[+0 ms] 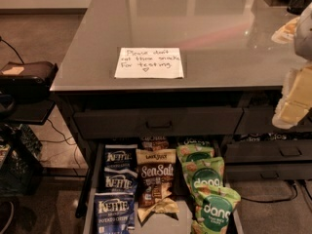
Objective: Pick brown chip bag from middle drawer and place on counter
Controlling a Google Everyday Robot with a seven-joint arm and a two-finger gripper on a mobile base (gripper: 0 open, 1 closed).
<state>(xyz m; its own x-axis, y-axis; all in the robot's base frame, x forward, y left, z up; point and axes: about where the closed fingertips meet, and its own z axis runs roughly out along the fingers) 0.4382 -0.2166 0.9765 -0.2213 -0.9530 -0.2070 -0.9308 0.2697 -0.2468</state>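
Observation:
The brown chip bag (155,177), with white "Sea Salt" lettering, lies in the middle row of the open middle drawer (90,199) at the bottom of the camera view. Another brown bag (154,143) lies behind it. Blue Kettle bags (118,182) fill the left row and green dang bags (207,189) the right row. The counter (204,28) stretches above, bearing the handwritten white note (149,62). My gripper (296,99) is a pale, blurred shape at the right edge, close to the camera, over the counter's front right corner and far from the bag.
A closed drawer front with a dark handle (158,123) sits just above the open drawer. More closed drawers (290,152) stand to the right. A black device (27,74) and a dark crate (14,167) stand at the left, with cables on the floor.

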